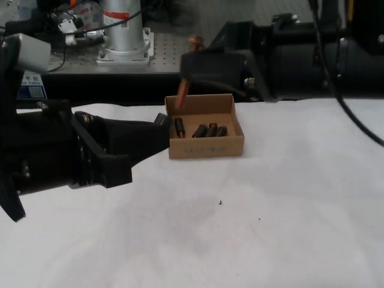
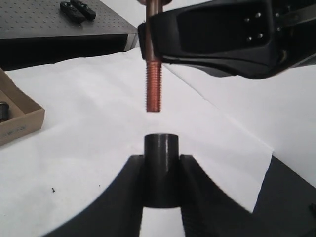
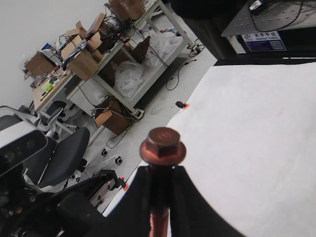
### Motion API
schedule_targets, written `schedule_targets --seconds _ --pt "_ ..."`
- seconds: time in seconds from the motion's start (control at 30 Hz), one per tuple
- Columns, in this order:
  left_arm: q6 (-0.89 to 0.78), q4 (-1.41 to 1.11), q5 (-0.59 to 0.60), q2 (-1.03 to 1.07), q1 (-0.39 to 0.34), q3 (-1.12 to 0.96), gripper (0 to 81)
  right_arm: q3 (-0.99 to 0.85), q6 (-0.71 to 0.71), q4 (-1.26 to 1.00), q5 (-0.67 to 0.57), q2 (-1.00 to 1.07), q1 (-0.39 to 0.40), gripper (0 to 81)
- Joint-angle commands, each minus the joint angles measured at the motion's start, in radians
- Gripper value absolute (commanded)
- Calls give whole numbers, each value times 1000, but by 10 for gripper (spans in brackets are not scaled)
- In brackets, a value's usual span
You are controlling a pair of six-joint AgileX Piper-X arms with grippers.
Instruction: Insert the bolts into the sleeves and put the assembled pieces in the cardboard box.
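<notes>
A black sleeve [image 2: 161, 148] stands upright between the fingers of my left gripper [image 2: 161, 165], which is shut on it. Straight above it hangs a copper bolt [image 2: 153, 86], threaded end down, with a small gap to the sleeve's top. My right gripper [image 3: 160, 197] is shut on the bolt's shank just under its hex head [image 3: 162, 146]. In the high view both grippers meet at the far-left corner of the cardboard box [image 1: 207, 147], the left gripper [image 1: 161, 120] low and the right gripper [image 1: 187, 67] above. Several dark assembled pieces [image 1: 209, 130] lie in the box.
A white cloth [image 1: 252, 216] covers the bench. Behind it is a perforated metal plate [image 1: 78, 60] with a silver post [image 1: 123, 27]. Beyond the cloth's edge the right wrist view looks down on the floor, shelves [image 3: 103, 59] and a chair [image 3: 64, 158].
</notes>
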Motion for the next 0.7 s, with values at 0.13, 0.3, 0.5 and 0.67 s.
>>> schedule_targets --seconds 0.13,0.3,0.5,0.67 --pt "-5 -24 1 -11 3 -10 6 -4 -10 -4 -6 -3 -5 28" --pt "-5 -24 1 -11 3 -10 6 -4 -10 -4 -40 -3 -4 28" --pt "-5 -24 1 -11 3 -10 6 -4 -2 -4 -92 -3 -4 28" --pt "-5 -24 1 -11 3 -10 6 -4 21 -4 -96 -3 -4 28"
